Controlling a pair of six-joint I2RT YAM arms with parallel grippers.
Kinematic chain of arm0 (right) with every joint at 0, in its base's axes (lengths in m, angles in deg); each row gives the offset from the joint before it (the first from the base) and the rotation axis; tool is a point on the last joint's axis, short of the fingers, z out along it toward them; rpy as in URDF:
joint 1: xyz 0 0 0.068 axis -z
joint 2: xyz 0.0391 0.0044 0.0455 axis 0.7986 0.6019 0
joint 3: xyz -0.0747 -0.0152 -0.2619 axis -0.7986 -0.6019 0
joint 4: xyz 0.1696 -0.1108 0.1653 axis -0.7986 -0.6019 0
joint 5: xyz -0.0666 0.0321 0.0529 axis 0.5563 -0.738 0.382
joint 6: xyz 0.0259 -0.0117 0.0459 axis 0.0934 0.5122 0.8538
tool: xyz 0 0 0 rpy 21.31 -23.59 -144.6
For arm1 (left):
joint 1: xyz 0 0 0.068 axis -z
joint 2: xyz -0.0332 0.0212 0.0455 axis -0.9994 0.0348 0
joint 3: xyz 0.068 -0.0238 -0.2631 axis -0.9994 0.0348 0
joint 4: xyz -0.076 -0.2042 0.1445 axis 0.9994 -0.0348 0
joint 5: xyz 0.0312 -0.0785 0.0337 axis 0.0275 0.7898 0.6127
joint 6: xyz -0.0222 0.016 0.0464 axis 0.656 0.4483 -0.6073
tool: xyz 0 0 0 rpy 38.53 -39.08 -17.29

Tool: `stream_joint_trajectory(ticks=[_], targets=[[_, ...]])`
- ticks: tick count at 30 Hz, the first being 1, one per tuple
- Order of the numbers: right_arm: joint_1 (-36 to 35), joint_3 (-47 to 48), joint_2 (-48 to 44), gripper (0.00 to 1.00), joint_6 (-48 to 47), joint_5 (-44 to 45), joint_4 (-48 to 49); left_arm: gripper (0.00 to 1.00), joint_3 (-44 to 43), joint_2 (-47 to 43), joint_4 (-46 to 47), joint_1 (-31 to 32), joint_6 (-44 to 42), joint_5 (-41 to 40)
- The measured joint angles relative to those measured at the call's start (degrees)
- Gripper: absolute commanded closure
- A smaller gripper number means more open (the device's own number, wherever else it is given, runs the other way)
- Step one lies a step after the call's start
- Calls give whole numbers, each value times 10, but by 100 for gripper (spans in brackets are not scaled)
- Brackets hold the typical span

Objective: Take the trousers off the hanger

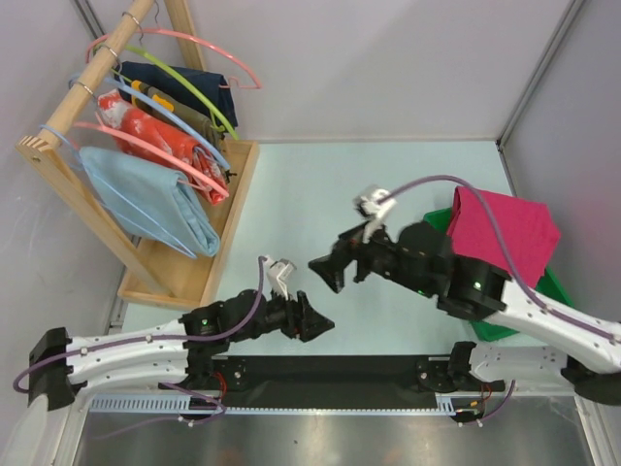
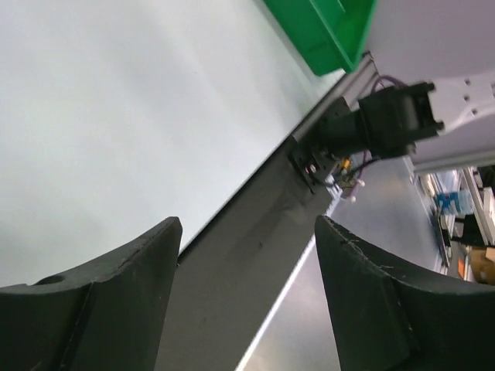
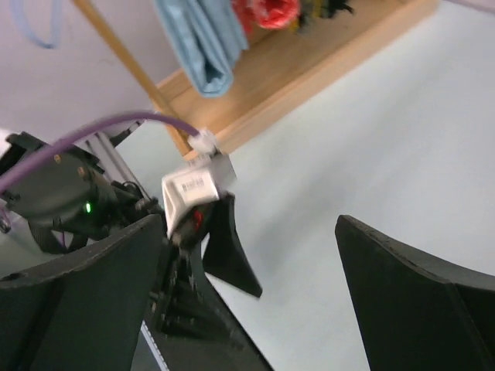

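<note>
Top external view, starting at my near edge: the left end effector [image 1: 320, 321] sits low over the worktop [image 1: 320, 184] just ahead of the arm bases, pointing right. Its wrist camera shows both fingers spread with only bare surface between them, so it is released and carrying nothing. Just beyond it, the right end effector [image 1: 325, 275] points left. It is equally released, with the left arm's wrist showing in the gap between its fingers. The two face each other over the middle of the worktop, both empty and still moving rather than parked.

Further right, the trousers [image 1: 505, 233] lie folded in a heap on the green tray [image 1: 555, 284], covering most of it. They are behind the right end effector, beside that arm's elbow, and well apart from both tools. I see no wire showing at the cloth, so I judge them to be off their hanger, though a fold could hide one.

Farthest, at the back left, the wooden rack [image 1: 233, 194] holds the other garments. A light-blue wire hanger [image 1: 194, 124] hangs among them. I cannot tell whether it is the task's own.
</note>
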Motion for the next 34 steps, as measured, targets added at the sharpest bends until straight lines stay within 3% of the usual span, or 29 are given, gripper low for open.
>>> stream_joint_trajectory(ticks=[9, 14, 18, 25, 34], targets=[[26, -325, -311, 0, 217, 106, 24, 22, -38, 114, 136, -137, -8, 106], [26, -530, -468, 0, 302, 98, 104, 21, 108, 39, 336, -155, 50, 100], [23, -640, -550, 0, 326, 91, 172, 21, 201, -47, 409, -155, 113, 82], [22, -677, -523, 0, 363, 97, 318, 21, 197, -275, 448, -155, 151, 73], [19, -677, -403, 0, 416, 137, 383, 18, 196, -218, 426, -155, 154, 92]])
